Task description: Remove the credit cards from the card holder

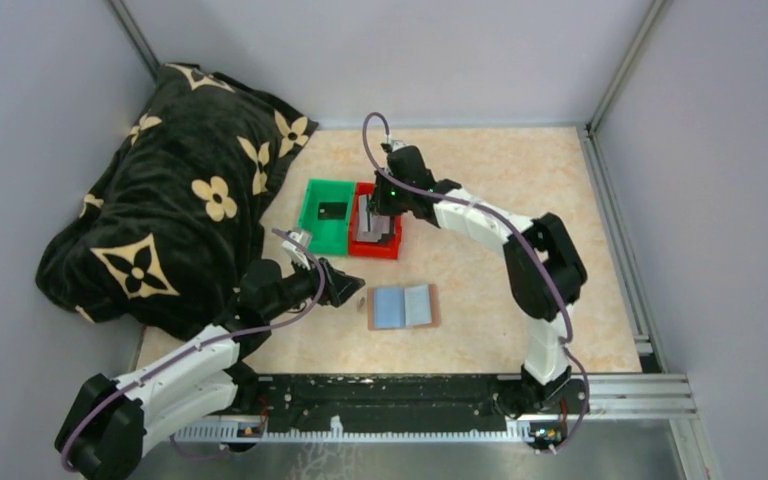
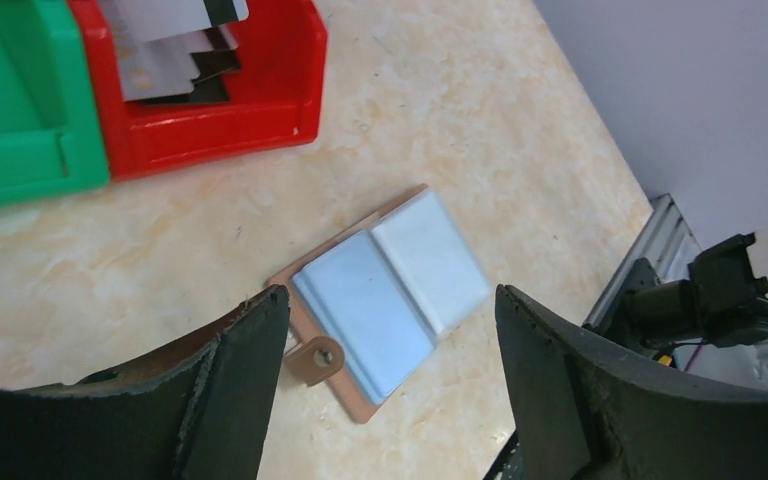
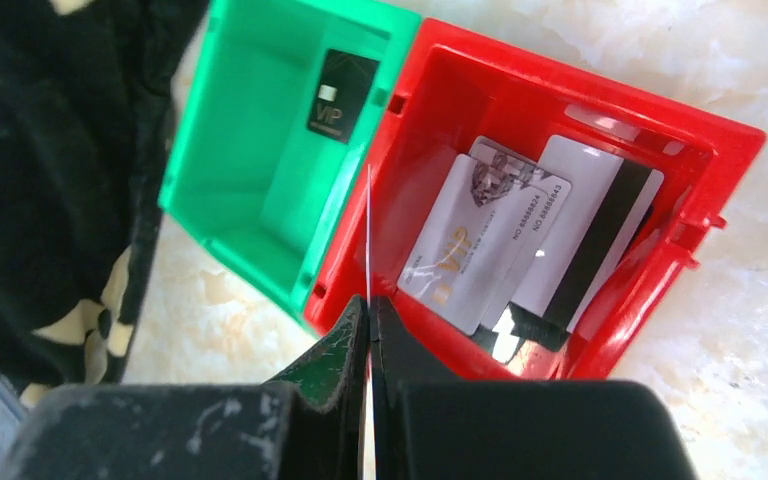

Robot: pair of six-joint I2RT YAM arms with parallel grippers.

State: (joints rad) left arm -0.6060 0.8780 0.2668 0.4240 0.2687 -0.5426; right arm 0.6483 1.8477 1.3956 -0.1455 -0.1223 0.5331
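Observation:
The tan card holder (image 1: 403, 307) lies open on the table with its pale blue lining up; it also shows in the left wrist view (image 2: 385, 295), where no card sticks out of its pockets. My left gripper (image 1: 348, 289) is open and empty just left of it, apart from it (image 2: 390, 360). My right gripper (image 1: 373, 208) hovers over the red bin (image 1: 376, 245) and is shut on a thin card seen edge-on (image 3: 368, 235). Several grey-silver and dark cards (image 3: 520, 240) lie in the red bin (image 3: 440, 90). One black card (image 3: 342, 95) lies in the green bin (image 3: 260, 180).
The green bin (image 1: 326, 215) stands next to the red one. A black blanket with cream flowers (image 1: 170, 210) fills the left side, close to my left arm. A metal rail (image 1: 410, 395) runs along the near edge. Grey walls enclose the table.

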